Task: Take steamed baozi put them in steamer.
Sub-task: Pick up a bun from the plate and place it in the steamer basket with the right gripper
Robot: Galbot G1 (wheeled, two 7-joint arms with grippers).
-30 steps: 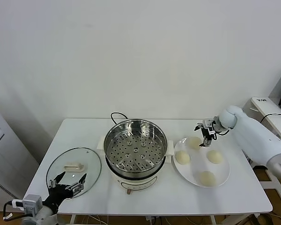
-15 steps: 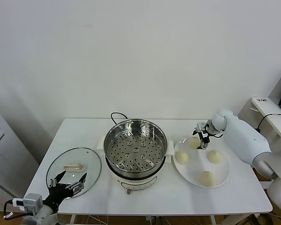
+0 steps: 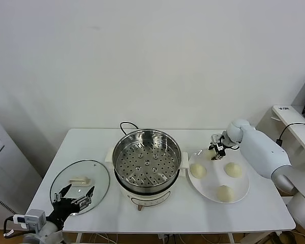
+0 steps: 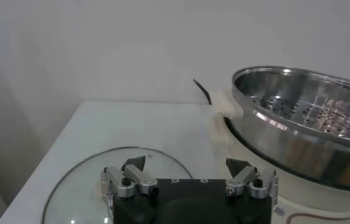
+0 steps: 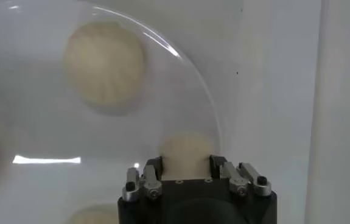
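The steel steamer stands mid-table with its perforated tray bare. To its right, the white plate carries three loose steamed baozi. My right gripper is down at the plate's far side, shut on a fourth baozi. The right wrist view has that bun pressed between the two fingers of the gripper, still resting on the plate. My left gripper waits open at the front left, over the glass lid.
The glass lid with its cream handle lies flat to the left of the steamer. A black cord runs behind the pot. In the left wrist view the open fingers of the left gripper hover above the lid.
My right gripper has shifted a little left and down onto the back bun, and its fingers have come together against it. The left arm has stayed put.
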